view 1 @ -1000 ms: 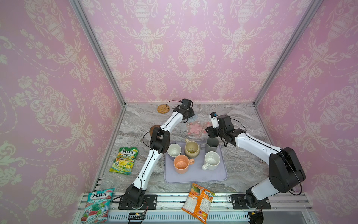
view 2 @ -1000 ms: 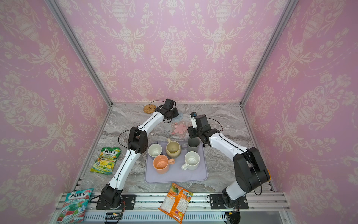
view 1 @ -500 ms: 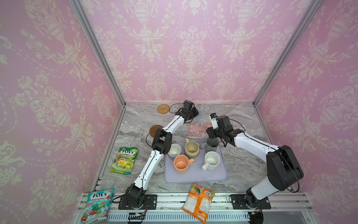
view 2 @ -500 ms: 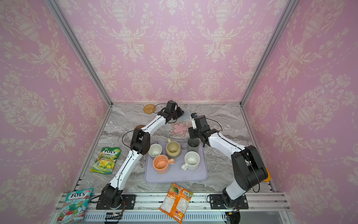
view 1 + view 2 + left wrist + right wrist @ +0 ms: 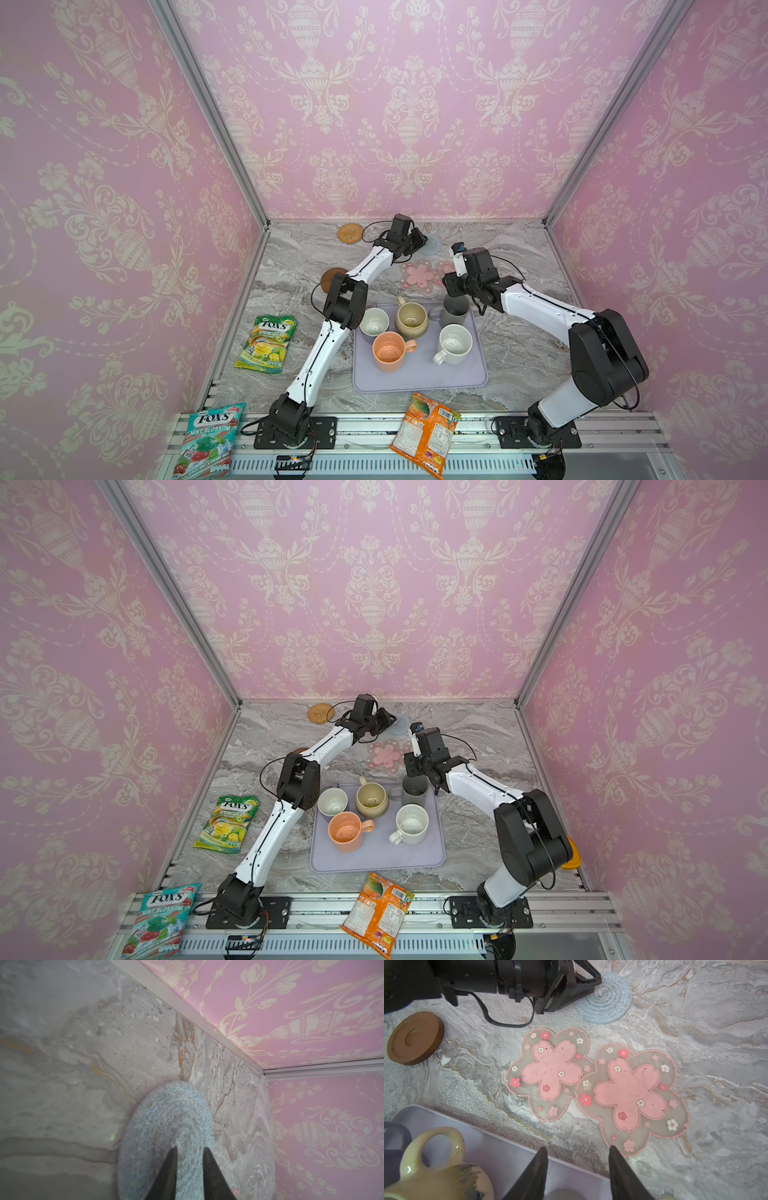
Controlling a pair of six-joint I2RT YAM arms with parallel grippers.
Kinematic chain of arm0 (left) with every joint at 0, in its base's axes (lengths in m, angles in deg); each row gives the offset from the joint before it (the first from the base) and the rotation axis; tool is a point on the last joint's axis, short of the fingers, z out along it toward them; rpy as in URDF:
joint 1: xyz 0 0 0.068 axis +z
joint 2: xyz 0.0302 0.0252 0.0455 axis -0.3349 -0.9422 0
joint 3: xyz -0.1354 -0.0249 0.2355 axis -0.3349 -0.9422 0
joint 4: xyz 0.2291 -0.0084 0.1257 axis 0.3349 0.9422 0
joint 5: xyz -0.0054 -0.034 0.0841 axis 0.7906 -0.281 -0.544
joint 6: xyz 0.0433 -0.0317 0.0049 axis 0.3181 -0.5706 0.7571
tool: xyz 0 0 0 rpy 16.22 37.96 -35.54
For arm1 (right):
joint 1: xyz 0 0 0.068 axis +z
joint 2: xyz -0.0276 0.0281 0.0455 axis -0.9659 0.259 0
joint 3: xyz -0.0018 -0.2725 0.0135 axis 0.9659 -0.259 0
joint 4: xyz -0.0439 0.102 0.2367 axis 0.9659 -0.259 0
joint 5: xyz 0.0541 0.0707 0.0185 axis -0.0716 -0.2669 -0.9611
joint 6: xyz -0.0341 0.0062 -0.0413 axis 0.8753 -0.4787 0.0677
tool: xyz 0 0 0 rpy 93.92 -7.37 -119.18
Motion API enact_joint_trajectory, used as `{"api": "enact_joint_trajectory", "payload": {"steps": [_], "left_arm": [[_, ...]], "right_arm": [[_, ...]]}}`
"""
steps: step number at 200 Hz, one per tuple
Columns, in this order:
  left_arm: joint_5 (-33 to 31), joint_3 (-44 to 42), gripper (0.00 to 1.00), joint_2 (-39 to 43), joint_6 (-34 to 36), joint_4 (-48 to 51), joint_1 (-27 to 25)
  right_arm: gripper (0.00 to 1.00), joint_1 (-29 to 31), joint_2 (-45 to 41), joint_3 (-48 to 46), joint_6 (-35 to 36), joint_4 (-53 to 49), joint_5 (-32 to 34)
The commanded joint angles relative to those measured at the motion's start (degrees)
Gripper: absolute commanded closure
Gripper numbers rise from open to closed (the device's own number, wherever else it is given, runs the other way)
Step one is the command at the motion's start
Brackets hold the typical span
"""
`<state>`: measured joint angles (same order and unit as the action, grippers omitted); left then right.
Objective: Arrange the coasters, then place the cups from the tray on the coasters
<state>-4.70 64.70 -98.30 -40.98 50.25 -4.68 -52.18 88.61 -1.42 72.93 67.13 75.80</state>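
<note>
The left gripper (image 5: 420,241) reaches to the far middle of the marble table (image 5: 511,257). Its fingers stand slightly apart and grasp nothing. In the left wrist view the 2 dark tips hang over the pale blue-grey lacy coaster (image 5: 166,1124), which lies flat on the marble; I cannot tell whether they touch it. In both top views this coaster pokes out at 3 o'clock of the gripper. The woven rattan coaster (image 5: 350,232) lies at 9 o'clock of it, well apart. The dark brown wooden coaster (image 5: 331,277) lies at 8 o'clock, partly behind the arm.

The right gripper (image 5: 451,286) hovers over the far right corner of the lavender-grey tray (image 5: 415,380), jaws released, nothing between the tips. The tall dark grey mug (image 5: 455,311) stands on the tray just at 6 o'clock of it. At 10 o'clock, near, lie the first pink-flower coaster (image 5: 552,1072) and the second pink-flower coaster (image 5: 631,1095), edges touching.

The other 4 mugs stand upright on the tray: the lavender mug (image 5: 374,321), the beige-olive mug (image 5: 411,318), the peach-orange mug (image 5: 388,352) and the white mug (image 5: 455,344).
</note>
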Motion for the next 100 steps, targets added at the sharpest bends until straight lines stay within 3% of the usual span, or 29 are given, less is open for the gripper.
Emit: {"api": "enact_joint_trajectory", "payload": {"steps": [1,49,100], "left_arm": [[3.3,-4.6,0.75,10.4,2.6,-2.4,2.3],[2.5,-14.8,0.75,20.5,8.7,4.3,5.9],[-8.4,-17.2,0.74,26.3,24.3,23.8,9.3]], "right_arm": [[0.51,0.3,-1.5,1.1,-1.6,1.2,0.0],[0.51,0.3,-2.5,1.5,-1.9,1.1,-0.2],[0.51,0.3,-4.8,0.8,-2.4,0.8,-0.2]]}}
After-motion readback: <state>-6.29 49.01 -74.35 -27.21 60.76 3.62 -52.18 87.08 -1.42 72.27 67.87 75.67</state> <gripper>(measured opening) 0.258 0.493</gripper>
